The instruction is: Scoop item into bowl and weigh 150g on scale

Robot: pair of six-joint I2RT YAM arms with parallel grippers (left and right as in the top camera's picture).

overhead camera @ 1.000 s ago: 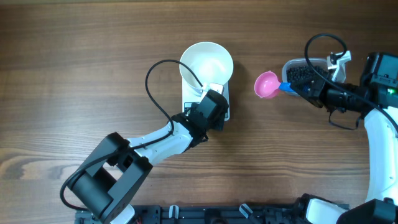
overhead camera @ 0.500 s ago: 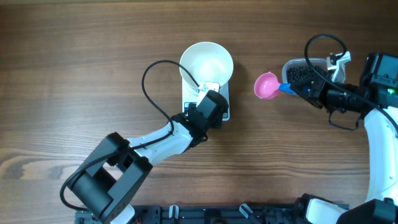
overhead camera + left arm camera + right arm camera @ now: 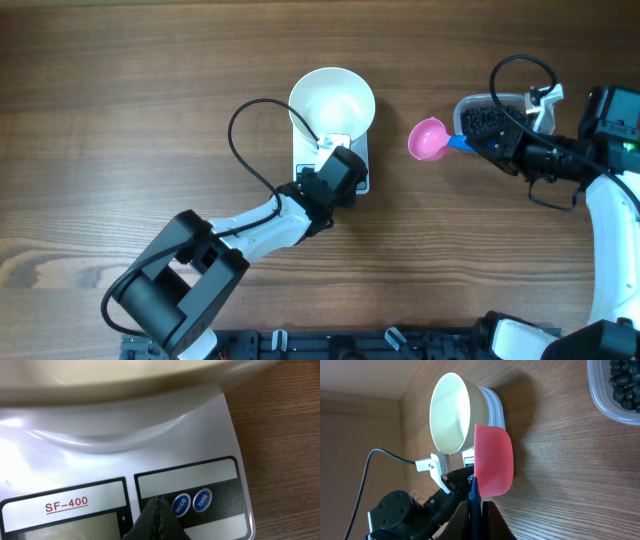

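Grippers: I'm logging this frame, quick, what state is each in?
Left gripper: closed, holding nothing, tips by the scale.
Right gripper: closed on the scoop handle.

Left white-and-black jointed arm (image 3: 265, 222) trailing looping black cable (image 3: 232, 130); right white-and-black arm (image 3: 605, 230) trailing second black cable (image 3: 494, 75), green light (image 3: 630, 145) glowing.

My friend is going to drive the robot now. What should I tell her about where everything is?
Left gripper: jaws shut, empty, tip by the scale's MODE button.
Right gripper: jaws shut on the empty pink scoop, beside the clear tub.
Bowl: on the scale, empty.
Beads: all in the tub.
Done: Bowl placed.
Left: scoop Beads into the Bowl until the weight is right.
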